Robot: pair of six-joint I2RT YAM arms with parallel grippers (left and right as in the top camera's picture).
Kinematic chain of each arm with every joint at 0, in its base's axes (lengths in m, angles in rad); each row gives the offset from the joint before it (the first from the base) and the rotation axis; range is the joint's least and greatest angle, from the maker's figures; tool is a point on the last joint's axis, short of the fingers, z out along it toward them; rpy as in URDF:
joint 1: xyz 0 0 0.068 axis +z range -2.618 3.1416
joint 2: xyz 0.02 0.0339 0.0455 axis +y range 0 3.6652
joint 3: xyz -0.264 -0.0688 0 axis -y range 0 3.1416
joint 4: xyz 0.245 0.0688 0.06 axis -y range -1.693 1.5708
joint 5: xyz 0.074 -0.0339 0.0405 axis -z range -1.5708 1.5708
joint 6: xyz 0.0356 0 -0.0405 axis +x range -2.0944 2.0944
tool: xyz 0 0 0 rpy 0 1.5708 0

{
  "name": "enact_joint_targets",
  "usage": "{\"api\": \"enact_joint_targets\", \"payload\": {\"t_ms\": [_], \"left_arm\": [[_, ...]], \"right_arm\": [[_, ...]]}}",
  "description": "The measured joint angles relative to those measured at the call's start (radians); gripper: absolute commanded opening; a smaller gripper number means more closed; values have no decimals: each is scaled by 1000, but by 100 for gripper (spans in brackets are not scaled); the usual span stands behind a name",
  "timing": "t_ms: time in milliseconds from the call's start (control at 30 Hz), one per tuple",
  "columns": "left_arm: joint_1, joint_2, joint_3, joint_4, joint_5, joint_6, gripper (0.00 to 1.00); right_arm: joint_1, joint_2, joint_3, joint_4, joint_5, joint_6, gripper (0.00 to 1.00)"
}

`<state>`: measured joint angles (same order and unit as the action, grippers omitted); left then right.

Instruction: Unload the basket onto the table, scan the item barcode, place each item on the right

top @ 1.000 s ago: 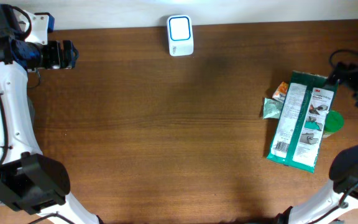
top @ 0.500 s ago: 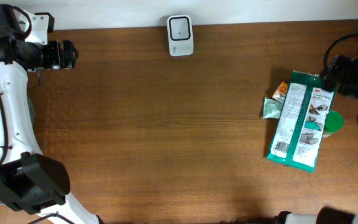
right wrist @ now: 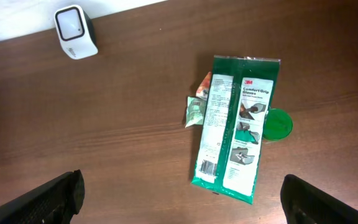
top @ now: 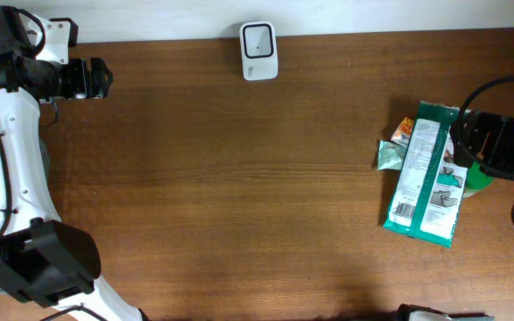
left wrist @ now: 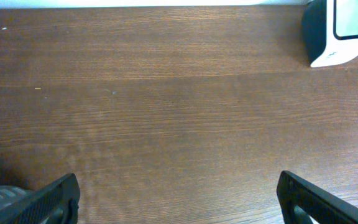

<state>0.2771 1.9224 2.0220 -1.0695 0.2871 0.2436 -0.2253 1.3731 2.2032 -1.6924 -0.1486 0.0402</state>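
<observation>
Your right tool hangs wide open and empty above the green packet on the table. Your left tool, equally open, holds nothing, left of the white scanner.

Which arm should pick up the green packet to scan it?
The right arm. The right fingers are open and hang high over the green 3M packet. The left fingers are far away on the opposite side, with no item near them.

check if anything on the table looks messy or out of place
The green 3M pack lies askew on top of smaller items: an orange packet and a small green sachet poke out on one side, a green disc on the other. Nothing spilled or torn.
</observation>
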Motion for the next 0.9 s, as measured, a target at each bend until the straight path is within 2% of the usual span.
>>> {"api": "enact_joint_targets", "payload": {"t_ms": [133, 267, 400, 467, 667, 900], "left_arm": [[0, 0, 0, 0, 0, 0, 99], [0, 0, 0, 0, 0, 0, 99], [0, 0, 0, 0, 0, 0, 99], [0, 0, 0, -1, 1, 0, 99], [0, 0, 0, 0, 0, 0, 99], [0, 0, 0, 0, 0, 0, 99]], "right_arm": [[0, 6, -14, 43, 27, 1, 98], [44, -66, -208, 288, 78, 0, 98], [79, -238, -542, 615, 103, -1, 98], [82, -389, -792, 842, 106, -1, 99], [111, -782, -1392, 1305, 103, -1, 98], [132, -1117, -1909, 1680, 103, -2, 98]]}}
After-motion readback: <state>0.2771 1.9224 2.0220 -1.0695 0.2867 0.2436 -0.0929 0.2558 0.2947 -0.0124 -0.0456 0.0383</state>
